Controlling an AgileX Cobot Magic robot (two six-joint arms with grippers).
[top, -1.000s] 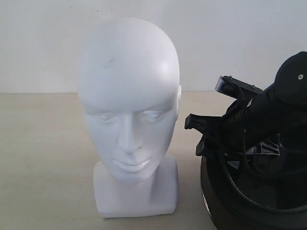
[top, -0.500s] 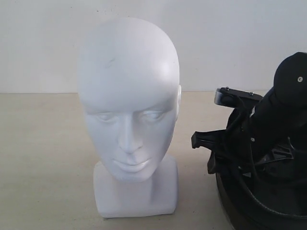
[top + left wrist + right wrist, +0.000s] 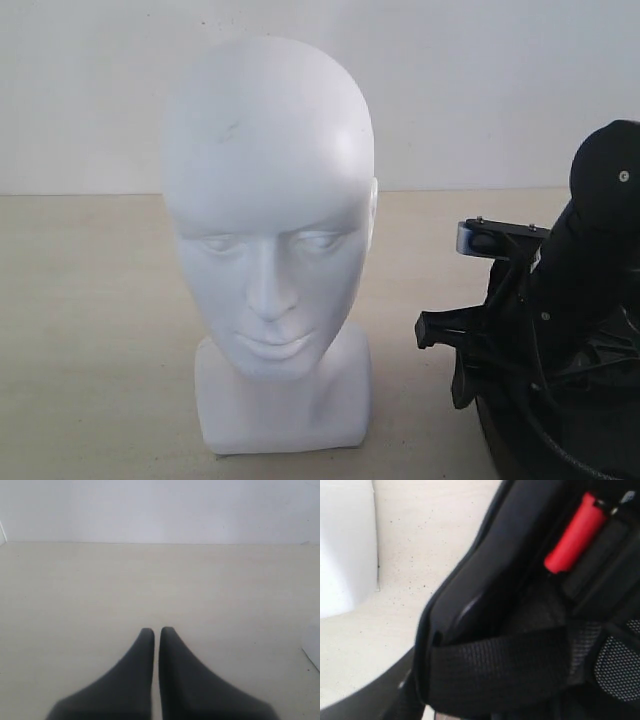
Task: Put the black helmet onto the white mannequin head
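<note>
The white mannequin head point(image 3: 268, 200) stands upright on its squarish base in the middle of the exterior view, facing the camera and bare. The black helmet point(image 3: 565, 440) lies low at the right edge, about a hand's width from the base. My right arm point(image 3: 590, 230) reaches down into it, and the fingertips are hidden among the helmet's parts. The right wrist view is filled by the helmet's shell edge point(image 3: 485, 570), a black woven strap point(image 3: 500, 665) and a red buckle point(image 3: 572, 535). My left gripper point(image 3: 156, 630) hovers shut over bare table, holding nothing.
A pale beige table point(image 3: 90, 330) meets a white wall point(image 3: 480, 90) behind. One corner of the head's white base point(image 3: 312, 647) shows in the left wrist view, and the base point(image 3: 345, 545) also appears in the right wrist view beside the helmet.
My right arm has moved right and downward, away from the head. The visible helmet rim has shifted right with it. The head and left gripper have stayed still.
</note>
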